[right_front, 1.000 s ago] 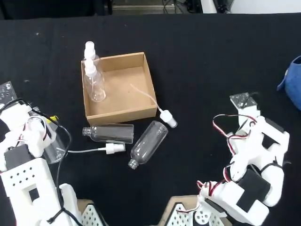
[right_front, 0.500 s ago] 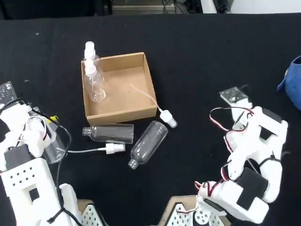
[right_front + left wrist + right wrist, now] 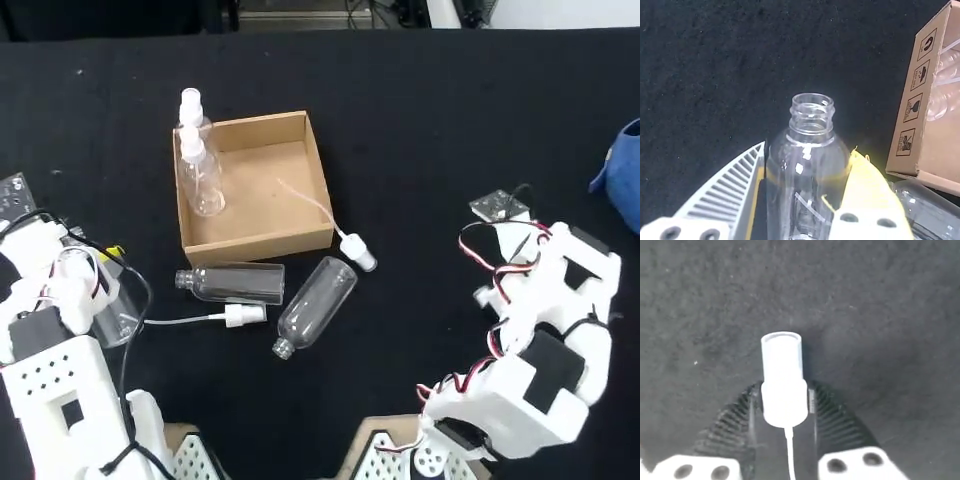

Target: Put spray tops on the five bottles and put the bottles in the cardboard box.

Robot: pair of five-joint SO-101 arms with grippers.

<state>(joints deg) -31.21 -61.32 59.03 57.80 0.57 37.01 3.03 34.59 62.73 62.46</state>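
Observation:
My left gripper (image 3: 809, 150) is shut on a clear open-necked bottle (image 3: 810, 150); from above that bottle (image 3: 112, 312) lies at the table's near left, in the left arm (image 3: 50, 300). My right gripper (image 3: 785, 395) is shut on a white spray top (image 3: 783, 382), its thin tube trailing back between the fingers, just above the black cloth; the right arm (image 3: 545, 300) stands at the near right. The cardboard box (image 3: 310, 185) holds a capped bottle (image 3: 200, 178). A second capped bottle (image 3: 190, 108) is at the box's far left corner. Two open bottles (image 3: 232, 283) (image 3: 315, 300) lie in front of the box.
A loose spray top (image 3: 238, 316) with its tube lies near the left open bottle. Another spray top (image 3: 358, 250) rests by the box's near right corner, its tube over the wall. A blue object (image 3: 622, 185) sits at the right edge. The box's printed side (image 3: 920, 95) is close to the left gripper.
The right arm has turned and its tip has shifted a little to the left. The left arm, the bottles and the box have not moved.

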